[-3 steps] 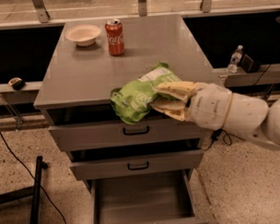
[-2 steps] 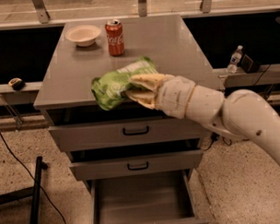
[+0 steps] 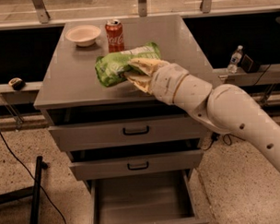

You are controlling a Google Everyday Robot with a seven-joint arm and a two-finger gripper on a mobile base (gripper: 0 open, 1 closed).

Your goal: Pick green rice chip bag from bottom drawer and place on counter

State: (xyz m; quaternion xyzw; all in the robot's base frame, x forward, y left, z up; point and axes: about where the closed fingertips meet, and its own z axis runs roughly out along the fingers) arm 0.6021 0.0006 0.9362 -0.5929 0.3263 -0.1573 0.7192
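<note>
**Bag held over the counter**

The gripper (image 3: pixel 130 70) is clamped on the middle of the green rice chip bag (image 3: pixel 117 65), which sits low over the counter (image 3: pixel 179 43); whether they touch is unclear. The bottom drawer (image 3: pixel 139 204) stands open below. The bag looks light, soft and crinkly, probably slippery foil, so an end seam suits a pinch. Its print is unreadable. Behind it, a red can (image 3: pixel 114 35) carries Coca-Cola script.

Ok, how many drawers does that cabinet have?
3, stacked under the counter: top drawer and middle drawer slightly open, bottom drawer pulled far out. The gripper holds the green rice chip bag over the counter.
</note>
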